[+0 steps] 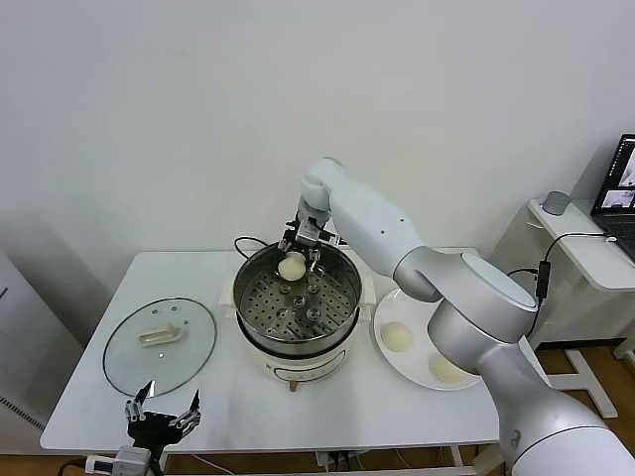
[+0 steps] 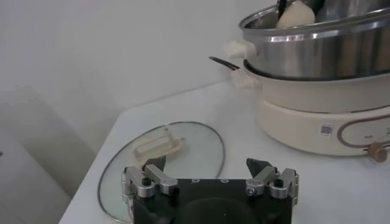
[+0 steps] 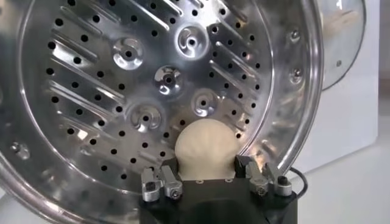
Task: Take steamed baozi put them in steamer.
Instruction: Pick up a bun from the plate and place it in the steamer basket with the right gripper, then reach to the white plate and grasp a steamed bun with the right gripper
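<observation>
My right gripper (image 1: 295, 260) is shut on one pale round baozi (image 1: 292, 266), holding it inside the steel steamer (image 1: 244, 290) close to its far wall and above the perforated floor (image 3: 91, 91). The right wrist view shows the bun (image 3: 206, 146) pressed between the two dark pads (image 3: 245, 165) of the gripper (image 3: 207, 165). Two more baozi (image 1: 397, 335) (image 1: 446, 369) lie on the white plate (image 1: 425, 349) to the steamer's right. My left gripper (image 1: 164, 409) waits open and empty at the table's front left edge, also seen in the left wrist view (image 2: 207, 165).
The glass lid (image 1: 159, 345) lies flat on the table left of the steamer, just beyond the left gripper. A black cord (image 1: 243, 241) runs behind the cooker. A side table (image 1: 585, 248) with a laptop (image 1: 620, 188) stands at the far right.
</observation>
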### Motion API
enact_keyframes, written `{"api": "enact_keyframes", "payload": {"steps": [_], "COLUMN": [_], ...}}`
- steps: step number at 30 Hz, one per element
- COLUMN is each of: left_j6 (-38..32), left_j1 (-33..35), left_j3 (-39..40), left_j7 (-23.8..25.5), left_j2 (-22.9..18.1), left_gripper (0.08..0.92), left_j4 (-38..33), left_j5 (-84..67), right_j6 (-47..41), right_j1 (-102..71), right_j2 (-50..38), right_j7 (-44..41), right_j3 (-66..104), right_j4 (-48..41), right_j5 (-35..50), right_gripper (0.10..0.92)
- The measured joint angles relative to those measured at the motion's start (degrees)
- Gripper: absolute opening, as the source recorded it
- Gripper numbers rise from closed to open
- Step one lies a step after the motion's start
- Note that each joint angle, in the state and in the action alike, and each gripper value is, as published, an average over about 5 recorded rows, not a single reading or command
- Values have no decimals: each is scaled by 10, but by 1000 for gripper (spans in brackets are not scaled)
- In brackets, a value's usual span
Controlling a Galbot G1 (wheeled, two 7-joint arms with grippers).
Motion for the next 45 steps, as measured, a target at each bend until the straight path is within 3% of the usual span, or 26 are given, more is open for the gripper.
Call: {"api": "enact_keyframes", "payload": {"steps": [11,25,31,37,45], "left_j6": [0,2,4,6,15], "left_j1": [-1,-3,-3,-5,-11], "left_j3": [0,2,0,-6,-7], "left_j7": [1,4,6,10,21], "left_j2": [0,0,0,1,10], "left_gripper": [823,823,823,823,823], "left_j4": [1,2,-1,-7,-7], "left_j5": [0,2,1,-10,-28], "right_j6": [0,0,-14,-123,-403], "right_j1": [6,103,140,154,151], "right_j2": [-8,-60,-100,-156,-246], "right_j7": [15,-99,-134,-151,-168], "right_j3": [-14,-86,-109,-119,-130], "right_j4": [3,11,32,89,185], "right_j5": [14,293,374,413,440], "right_gripper": [810,823,823,823,823]}}
